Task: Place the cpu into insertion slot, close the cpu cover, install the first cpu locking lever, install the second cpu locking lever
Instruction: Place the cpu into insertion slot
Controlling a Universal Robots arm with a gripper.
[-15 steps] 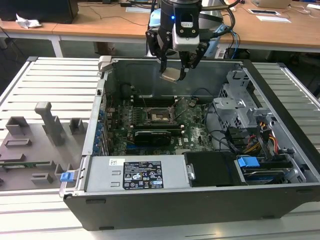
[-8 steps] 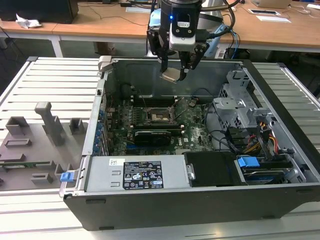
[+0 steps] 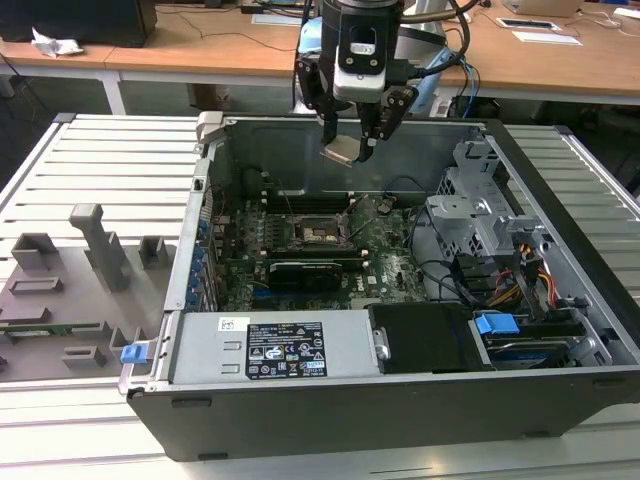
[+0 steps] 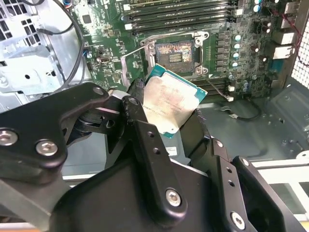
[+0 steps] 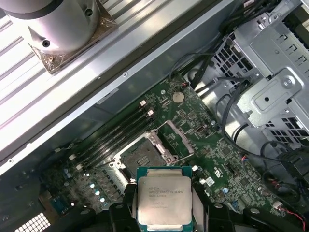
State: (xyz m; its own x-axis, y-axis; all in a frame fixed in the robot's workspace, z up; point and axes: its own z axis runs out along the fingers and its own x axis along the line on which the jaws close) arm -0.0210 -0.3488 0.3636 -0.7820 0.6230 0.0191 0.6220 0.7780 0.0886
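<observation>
Exterior view — tool (image 3: 348,146) clamps cpu (image 3: 337,153).

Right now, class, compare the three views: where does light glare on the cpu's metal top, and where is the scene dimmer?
In the second wrist view the cpu top is washed pale by glare; in the first wrist view the cpu reads an even grey; in the exterior view the computer case interior around the insertion slot lies dimmer than the bright slatted table.
</observation>
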